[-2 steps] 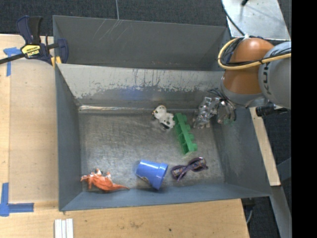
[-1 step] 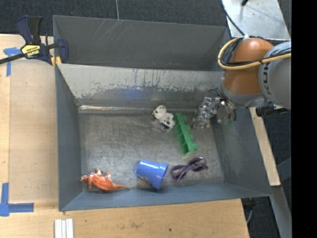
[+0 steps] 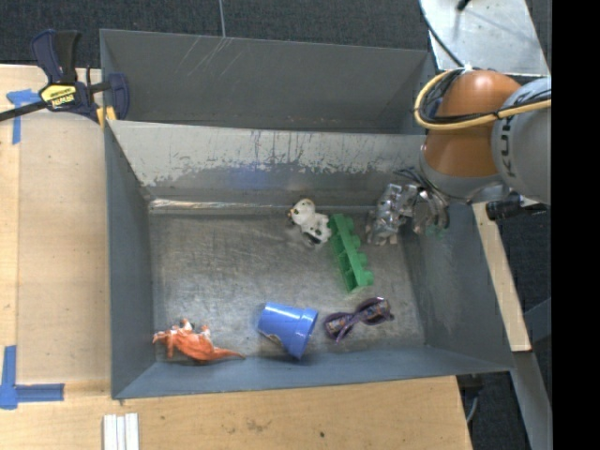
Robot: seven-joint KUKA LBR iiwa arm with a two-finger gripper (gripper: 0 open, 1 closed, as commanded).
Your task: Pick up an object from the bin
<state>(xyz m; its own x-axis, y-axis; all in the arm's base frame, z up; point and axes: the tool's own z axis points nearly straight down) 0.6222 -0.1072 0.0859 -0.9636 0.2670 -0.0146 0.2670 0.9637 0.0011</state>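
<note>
Green ridged block (image 3: pixel 351 251) just beside white toy (image 3: pixel 307 221); blue cup (image 3: pixel 286 328) apart.

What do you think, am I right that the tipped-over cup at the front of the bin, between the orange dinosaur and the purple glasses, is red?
Only the colour is wrong: the camera view shows the tipped-over cup is blue, not red. It does lie at the front of the bin, between the orange dinosaur and the purple glasses.
</note>
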